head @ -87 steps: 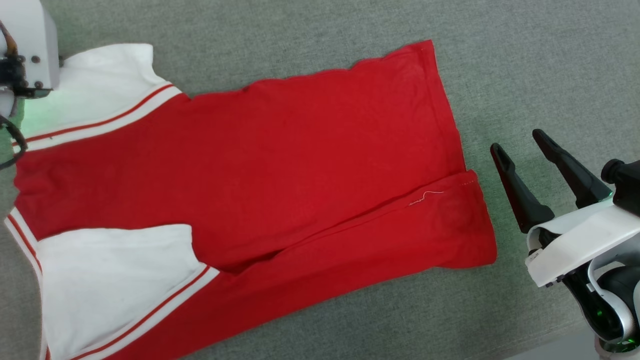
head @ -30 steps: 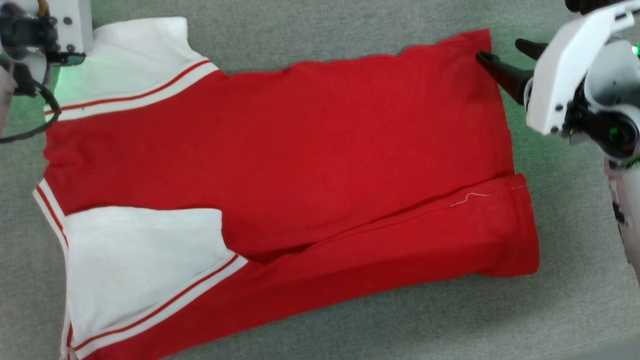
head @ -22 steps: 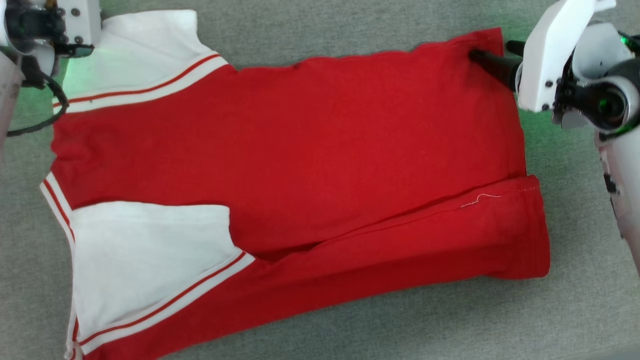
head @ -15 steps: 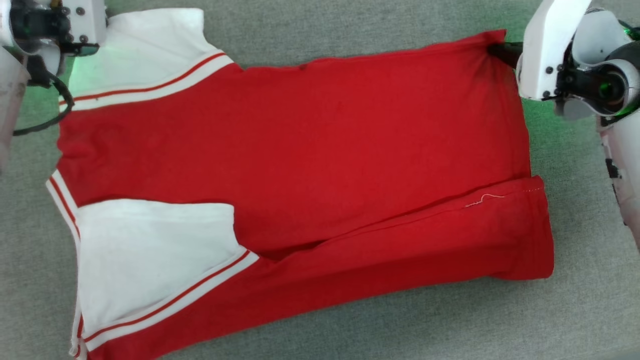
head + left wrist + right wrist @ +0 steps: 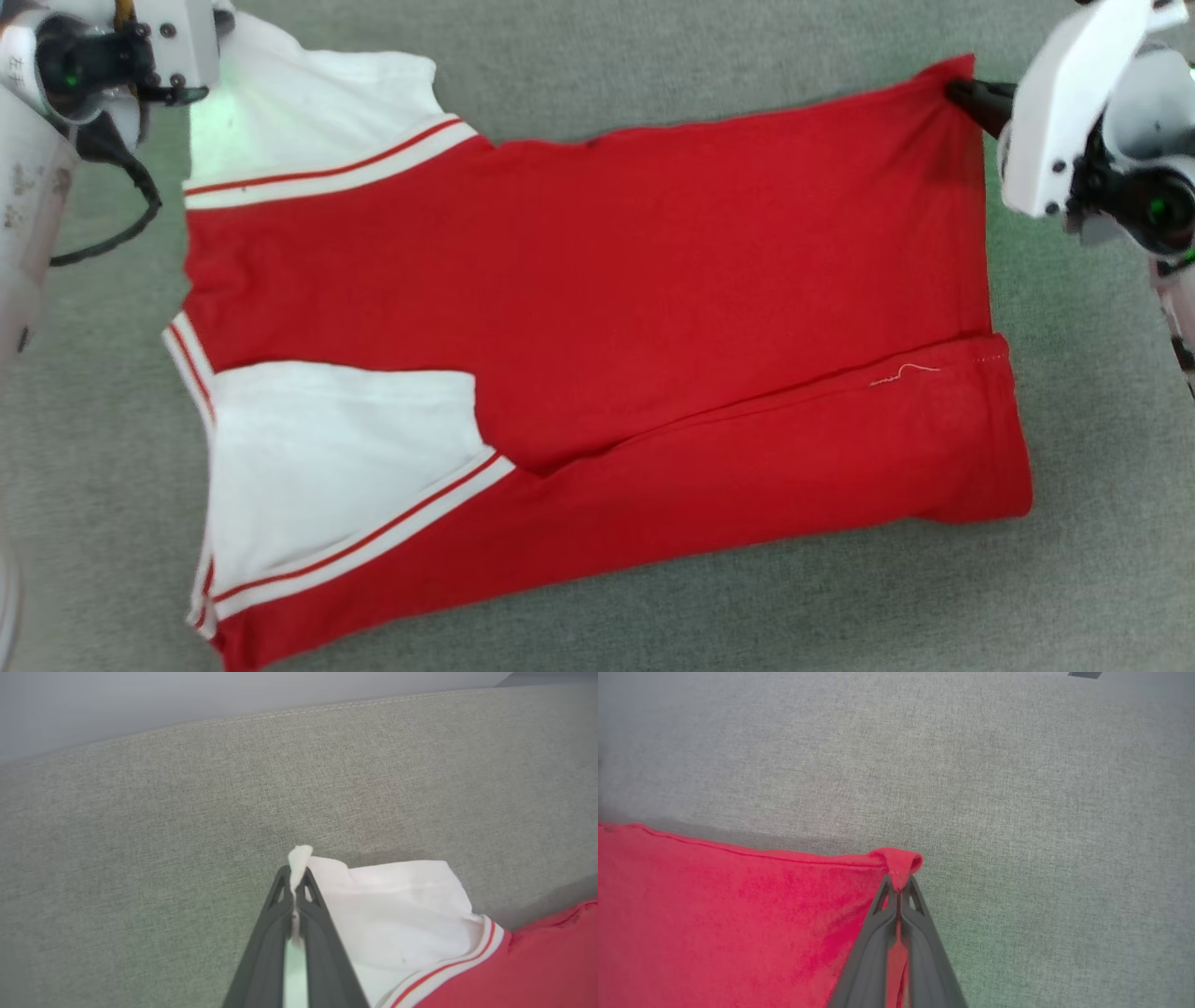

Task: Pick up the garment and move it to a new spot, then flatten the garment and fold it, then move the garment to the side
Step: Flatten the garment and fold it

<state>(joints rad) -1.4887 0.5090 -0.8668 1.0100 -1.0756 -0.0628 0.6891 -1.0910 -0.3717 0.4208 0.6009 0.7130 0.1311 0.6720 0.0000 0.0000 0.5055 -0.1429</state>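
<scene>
Red-and-white jersey T-shirt (image 5: 597, 308): soft matt knit cloth. Grey woven surface (image 5: 653, 56) w/ coarse matt weave. Right gripper's dark fingers (image 5: 871, 947): matt plastic; white wrist shell (image 5: 1046, 131) smooth, glossy plastic.

The right pincer (image 5: 962, 93), earlier open and well apart from the garment (image 5: 607, 280) beside its near hem corner, has swung to the far hem corner and closed on it. That red corner now pokes up between its fingertips. The white far sleeve (image 5: 308, 112) is drawn into a sharper peak toward the left pincer (image 5: 294, 891). The head camera has shifted too.
</scene>
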